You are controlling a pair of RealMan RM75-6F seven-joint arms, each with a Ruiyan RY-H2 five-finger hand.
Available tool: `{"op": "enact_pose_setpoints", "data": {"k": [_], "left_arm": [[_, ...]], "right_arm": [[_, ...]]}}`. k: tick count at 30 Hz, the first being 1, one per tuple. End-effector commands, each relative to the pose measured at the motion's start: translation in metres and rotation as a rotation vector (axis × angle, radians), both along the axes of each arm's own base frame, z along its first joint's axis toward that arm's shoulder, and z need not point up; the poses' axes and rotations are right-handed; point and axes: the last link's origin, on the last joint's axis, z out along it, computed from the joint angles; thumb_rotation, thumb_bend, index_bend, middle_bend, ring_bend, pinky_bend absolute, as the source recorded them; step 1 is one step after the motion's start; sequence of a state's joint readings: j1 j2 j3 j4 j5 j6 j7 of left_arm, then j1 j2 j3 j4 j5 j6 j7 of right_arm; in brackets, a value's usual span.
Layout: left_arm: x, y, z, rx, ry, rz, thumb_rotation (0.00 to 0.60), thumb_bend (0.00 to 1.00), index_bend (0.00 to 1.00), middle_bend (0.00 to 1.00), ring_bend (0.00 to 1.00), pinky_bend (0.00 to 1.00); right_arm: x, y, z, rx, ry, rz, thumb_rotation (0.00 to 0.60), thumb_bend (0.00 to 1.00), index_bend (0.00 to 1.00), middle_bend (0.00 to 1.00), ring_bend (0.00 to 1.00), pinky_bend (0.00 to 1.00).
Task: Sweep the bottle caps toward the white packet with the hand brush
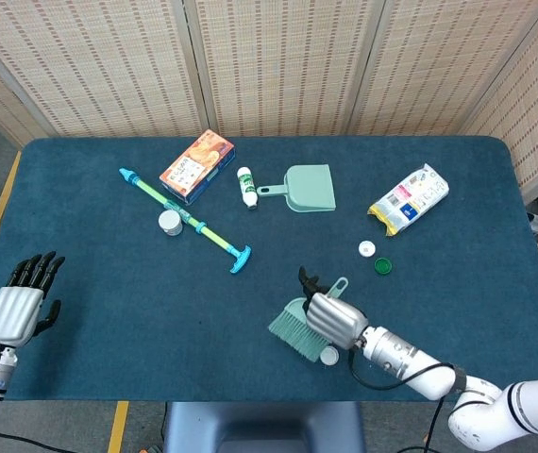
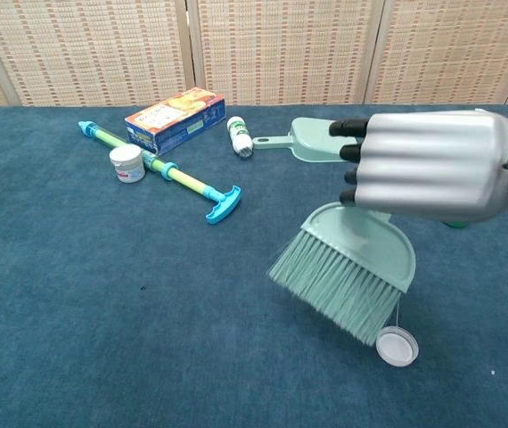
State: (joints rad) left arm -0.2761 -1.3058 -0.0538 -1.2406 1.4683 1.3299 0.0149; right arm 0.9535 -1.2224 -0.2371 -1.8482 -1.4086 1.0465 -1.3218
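Observation:
My right hand (image 1: 337,319) (image 2: 432,165) grips the green hand brush (image 1: 294,331) (image 2: 348,272) near the table's front edge, bristles pointing down and left. A white bottle cap (image 1: 330,356) (image 2: 397,346) lies right by the bristles' right end, partly hidden in the head view. A second white cap (image 1: 367,248) and a green cap (image 1: 383,266) lie further back, just in front of the white packet (image 1: 409,198) at the right rear. My left hand (image 1: 19,307) rests open at the front left corner, holding nothing.
A green dustpan (image 1: 309,187) (image 2: 321,140) lies mid-table at the back. Left of it are a small white bottle (image 1: 246,187), an orange box (image 1: 197,165), a blue-green toy pump (image 1: 189,222) and a white jar (image 1: 170,222).

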Motion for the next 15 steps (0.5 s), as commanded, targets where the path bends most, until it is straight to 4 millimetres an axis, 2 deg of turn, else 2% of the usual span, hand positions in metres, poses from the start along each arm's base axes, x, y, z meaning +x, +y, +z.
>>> {"op": "enact_pose_setpoints", "data": {"k": [1, 8, 15], "left_arm": [[0.000, 0.000, 0.000, 0.001, 0.000, -0.001, 0.600, 0.49, 0.00, 0.00, 0.00, 0.11], [0.002, -0.002, -0.001, 0.001, 0.004, -0.007, 0.600, 0.49, 0.00, 0.00, 0.00, 0.11], [0.002, -0.003, -0.006, -0.013, 0.011, -0.008, 0.600, 0.49, 0.00, 0.00, 0.00, 0.11]], "right_arm": [[0.002, 0.014, 0.001, 0.044, 0.001, 0.012, 0.600, 0.41, 0.94, 0.67, 0.32, 0.15], [-0.012, 0.024, 0.008, 0.049, 0.068, 0.022, 0.600, 0.41, 0.94, 0.67, 0.32, 0.15], [-0.018, 0.030, 0.008, 0.034, 0.156, 0.081, 0.600, 0.41, 0.95, 0.67, 0.32, 0.15]]}}
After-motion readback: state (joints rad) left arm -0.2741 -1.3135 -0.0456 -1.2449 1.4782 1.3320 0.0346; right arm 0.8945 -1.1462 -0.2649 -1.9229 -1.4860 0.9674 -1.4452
